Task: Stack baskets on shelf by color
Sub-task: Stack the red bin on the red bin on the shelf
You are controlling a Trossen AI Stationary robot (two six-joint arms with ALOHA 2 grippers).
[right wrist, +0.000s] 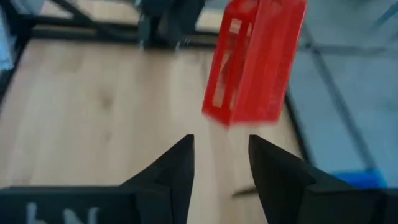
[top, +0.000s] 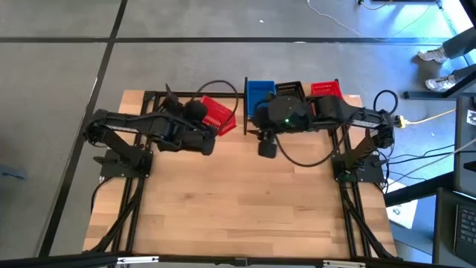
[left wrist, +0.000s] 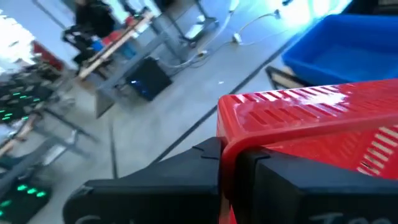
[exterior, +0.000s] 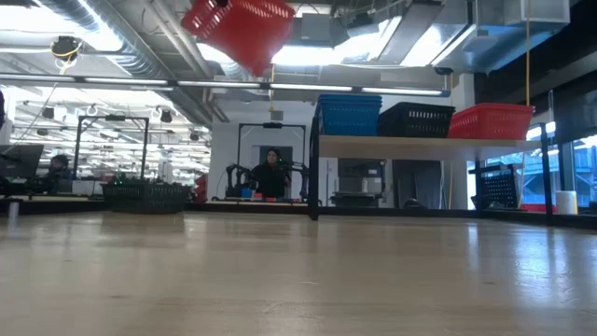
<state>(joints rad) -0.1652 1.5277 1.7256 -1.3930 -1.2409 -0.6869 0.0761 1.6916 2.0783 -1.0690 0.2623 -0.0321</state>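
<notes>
My left gripper [top: 199, 115] [left wrist: 229, 158] is shut on a red basket [top: 219, 116], held high over the table's far part and tilted in the low view [exterior: 238, 28]. On the shelf [exterior: 420, 146] at the far edge stand blue baskets [exterior: 348, 114] [top: 259, 92], a black basket [exterior: 415, 119] [top: 289, 89] and a red basket [exterior: 490, 119] [top: 325, 89], side by side on their bottoms. My right gripper [top: 266, 149] [right wrist: 221, 149] is open, in front of the shelf and right of the held basket [right wrist: 255, 62], touching nothing. My left gripper pinches the red basket's wall at its rim [left wrist: 227, 140] between the two fingers, one finger [left wrist: 202, 165] on either side of the wall. The basket is lifted clear of the table and sits tilted in the hold.
The wooden tabletop [top: 238, 201] spreads toward the near edge in front of both arms. Black frame posts [top: 132, 216] run along its left and right sides. Cables [top: 305, 156] hang by the right arm. A person [exterior: 272, 174] is in the room far behind the table.
</notes>
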